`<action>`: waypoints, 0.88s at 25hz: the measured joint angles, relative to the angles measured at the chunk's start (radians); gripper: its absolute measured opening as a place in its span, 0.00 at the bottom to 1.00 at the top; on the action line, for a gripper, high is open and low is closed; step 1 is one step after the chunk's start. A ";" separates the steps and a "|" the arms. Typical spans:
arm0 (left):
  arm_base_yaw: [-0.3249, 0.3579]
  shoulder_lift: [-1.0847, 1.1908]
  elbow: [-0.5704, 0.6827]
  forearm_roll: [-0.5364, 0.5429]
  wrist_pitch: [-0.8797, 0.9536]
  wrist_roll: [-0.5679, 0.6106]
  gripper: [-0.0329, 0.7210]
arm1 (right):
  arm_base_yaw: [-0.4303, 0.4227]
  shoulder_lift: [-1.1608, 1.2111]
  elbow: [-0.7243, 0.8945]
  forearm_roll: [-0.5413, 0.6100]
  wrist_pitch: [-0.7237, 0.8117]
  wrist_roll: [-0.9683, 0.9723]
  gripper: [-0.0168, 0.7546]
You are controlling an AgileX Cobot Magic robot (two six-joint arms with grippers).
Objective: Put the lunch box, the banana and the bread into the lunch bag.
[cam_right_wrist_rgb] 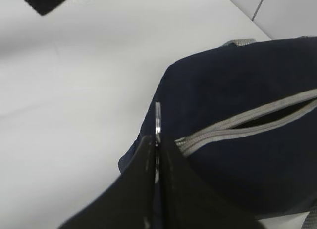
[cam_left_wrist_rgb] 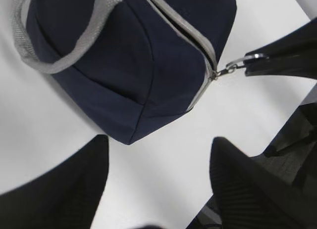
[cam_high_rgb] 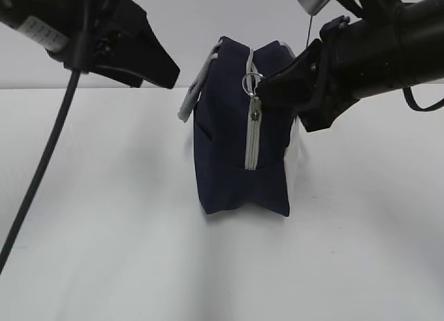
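Counter (cam_high_rgb: pixel 104 231) space around the lunch bag (cam_high_rgb: pixel 229 161) is bare white; the bag stands at its middle, end-on in the exterior view, and the lunch box, banana and bread are not in sight. Its grey zipper (cam_right_wrist_rgb: pixel 247 121) looks parted a little along the top, so the step in hand seems to be opening it. The right end effector (cam_right_wrist_rgb: pixel 156 155) is clenched on the metal ring pull (cam_high_rgb: pixel 251 82); a steady pull along the zipper line should keep the bag from tipping. The left end effector (cam_left_wrist_rgb: pixel 158 184) hangs released near the bag's corner, free to steady it.
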 joint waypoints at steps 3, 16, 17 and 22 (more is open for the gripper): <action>0.000 0.000 0.099 -0.119 -0.056 0.100 0.64 | 0.000 0.000 0.000 0.043 -0.024 0.000 0.02; -0.002 -0.006 0.213 -0.317 -0.172 0.347 0.64 | 0.000 0.014 0.000 0.103 -0.034 0.002 0.02; -0.002 -0.006 0.213 -0.330 -0.174 0.360 0.64 | 0.000 0.014 0.000 0.122 -0.036 0.002 0.02; -0.002 -0.006 0.213 -0.353 -0.176 0.388 0.64 | 0.000 0.014 0.000 0.176 -0.073 0.002 0.02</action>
